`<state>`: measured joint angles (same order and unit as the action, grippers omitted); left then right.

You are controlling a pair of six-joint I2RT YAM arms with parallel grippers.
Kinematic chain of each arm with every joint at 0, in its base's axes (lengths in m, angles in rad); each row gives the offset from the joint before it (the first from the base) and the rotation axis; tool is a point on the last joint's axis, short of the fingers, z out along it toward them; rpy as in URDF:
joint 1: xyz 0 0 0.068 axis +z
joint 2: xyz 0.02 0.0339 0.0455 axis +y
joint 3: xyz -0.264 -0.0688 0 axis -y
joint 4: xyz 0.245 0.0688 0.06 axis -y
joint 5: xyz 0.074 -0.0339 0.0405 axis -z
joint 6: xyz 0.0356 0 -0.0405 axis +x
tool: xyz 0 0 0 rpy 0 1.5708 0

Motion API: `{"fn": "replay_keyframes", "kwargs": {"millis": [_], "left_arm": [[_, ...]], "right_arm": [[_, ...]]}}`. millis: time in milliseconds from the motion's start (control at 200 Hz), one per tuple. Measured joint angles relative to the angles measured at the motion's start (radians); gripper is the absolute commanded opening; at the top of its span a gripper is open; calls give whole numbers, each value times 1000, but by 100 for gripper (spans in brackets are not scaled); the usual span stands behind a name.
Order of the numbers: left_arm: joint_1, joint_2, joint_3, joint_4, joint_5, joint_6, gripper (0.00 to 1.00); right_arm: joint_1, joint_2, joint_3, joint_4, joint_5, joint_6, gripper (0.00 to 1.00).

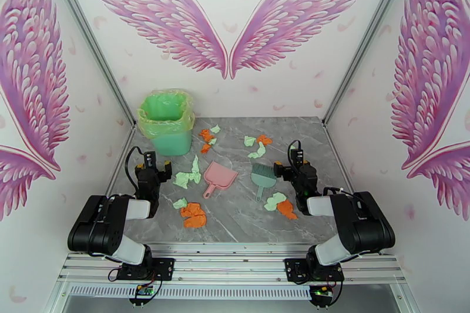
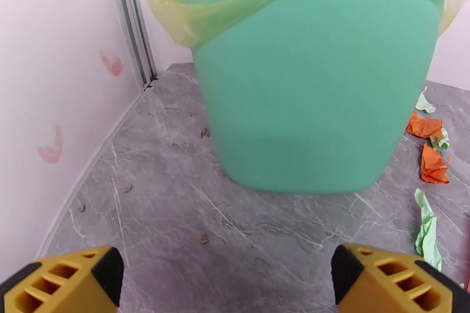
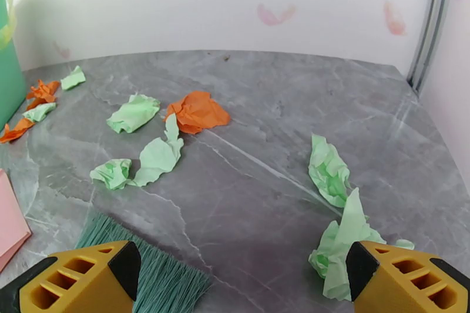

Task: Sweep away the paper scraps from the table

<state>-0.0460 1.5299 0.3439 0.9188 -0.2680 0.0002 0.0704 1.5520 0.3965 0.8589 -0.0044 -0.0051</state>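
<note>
Near you, both empty: left gripper [image 2: 226, 273] jaws spread wide, right gripper [image 3: 244, 273] same. R wrist cam catches teal brush [image 3: 158, 279] bristles by one finger, pink dustpan [image 3: 12, 220] corner beside. Paper scraps [image 1: 194, 214] lie scattered mid table [image 1: 235, 229]. L wrist cam faces lined green bin [image 2: 317, 91] at far-left corner; bare marble between bin & wall rail [image 2: 132, 20].
</note>
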Motion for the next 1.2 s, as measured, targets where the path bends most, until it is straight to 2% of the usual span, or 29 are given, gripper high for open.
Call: {"fn": "replay_keyframes", "kwargs": {"millis": [1200], "left_arm": [[0,0,2,0,13,0,99]], "right_arm": [[0,0,0,0,0,0,99]]}}
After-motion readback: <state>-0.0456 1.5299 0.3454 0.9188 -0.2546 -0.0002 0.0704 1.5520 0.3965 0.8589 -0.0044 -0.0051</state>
